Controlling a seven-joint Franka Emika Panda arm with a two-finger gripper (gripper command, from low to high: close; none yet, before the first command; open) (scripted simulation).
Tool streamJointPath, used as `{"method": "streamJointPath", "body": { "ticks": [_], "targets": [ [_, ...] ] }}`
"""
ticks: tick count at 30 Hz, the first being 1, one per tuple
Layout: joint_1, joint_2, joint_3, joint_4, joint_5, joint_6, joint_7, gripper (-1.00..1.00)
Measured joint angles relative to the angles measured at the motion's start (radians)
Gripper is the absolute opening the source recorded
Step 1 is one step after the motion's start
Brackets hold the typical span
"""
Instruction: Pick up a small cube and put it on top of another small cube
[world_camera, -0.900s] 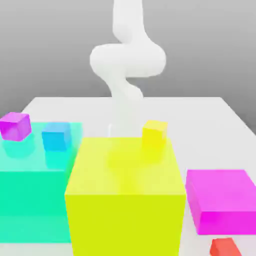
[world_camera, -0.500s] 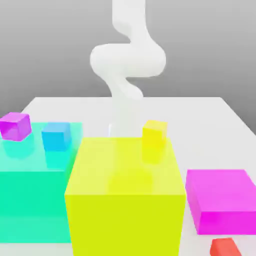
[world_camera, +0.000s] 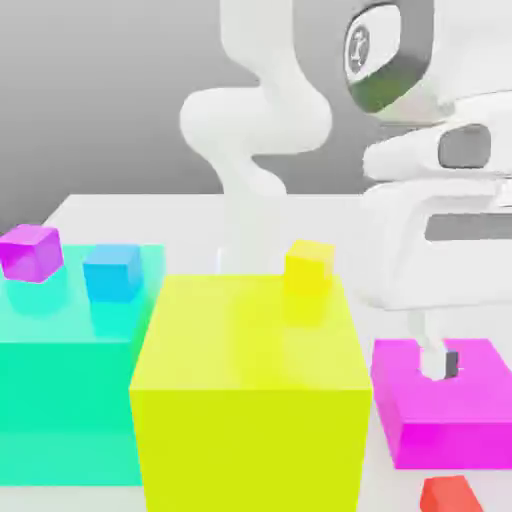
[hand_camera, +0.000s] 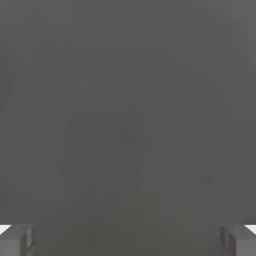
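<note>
Gripper (world_camera: 438, 362) hangs over the flat magenta block (world_camera: 480, 410), fingers spread wide, nothing between them; fingertips (hand_camera: 17, 241) sit at opposite edges of the hand view. Small red cube (world_camera: 450, 495) lies on the white table (world_camera: 130, 207), just in front of the magenta block.

Big yellow block (world_camera: 250, 390) centre, teal block (world_camera: 65, 400) just beside it, flat magenta block (world_camera: 420, 420) right, purple cube (world_camera: 30, 251) and blue cube (world_camera: 111, 272) on teal.

I can read no words, labels or numbers anywhere; the round mark on my wrist (world_camera: 358, 47) stays illegible.
</note>
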Motion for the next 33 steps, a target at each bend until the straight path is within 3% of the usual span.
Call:
{"method": "streamJointPath", "body": {
  "ticks": [5, 9, 10, 16, 21, 27, 33],
  "targets": [
    [0.076, 0.168, -0.008, -0.086, -0.003, 0.047, 0.173, 0.0],
    [0.129, 0.33, -0.055, -0.079, -0.035, 0.149, 0.243, 0.0],
    [0.135, 0.349, -0.062, -0.075, -0.04, 0.163, 0.249, -1.0],
    [0.137, 0.359, -0.065, -0.074, -0.042, 0.171, 0.251, -1.0],
    [0.105, 0.224, -0.02, -0.106, 0.009, 0.07, 0.214, -1.0],
    [0.019, 0.058, 0.077, -0.16, 0.13, -0.007, -0.025, -1.0],
    [-0.022, -0.166, 0.102, -0.238, 0.253, -0.123, -0.299, -1.0]
  ]
}}
